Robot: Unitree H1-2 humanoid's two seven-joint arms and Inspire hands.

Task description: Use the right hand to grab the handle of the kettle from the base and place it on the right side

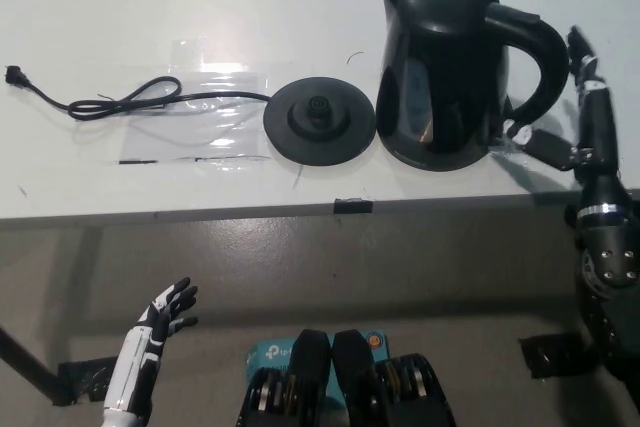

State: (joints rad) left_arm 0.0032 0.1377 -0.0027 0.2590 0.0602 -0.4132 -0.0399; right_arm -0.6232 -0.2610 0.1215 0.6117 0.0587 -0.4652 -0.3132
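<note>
The black kettle (440, 72) stands upright on the white table (150, 7), just right of its round black base (319, 119) and almost touching it. The kettle's handle (540, 57) points right. My black right hand (590, 132) is open just right of the handle, fingers spread and thumb against its lower end. My white left hand (160, 325) rests open at the lower left, below the table edge.
A black power cord (120, 102) runs left from the base over a clear plastic sheet (200, 97). A piece of black tape (350, 206) marks the table's front edge. The floor lies below the table.
</note>
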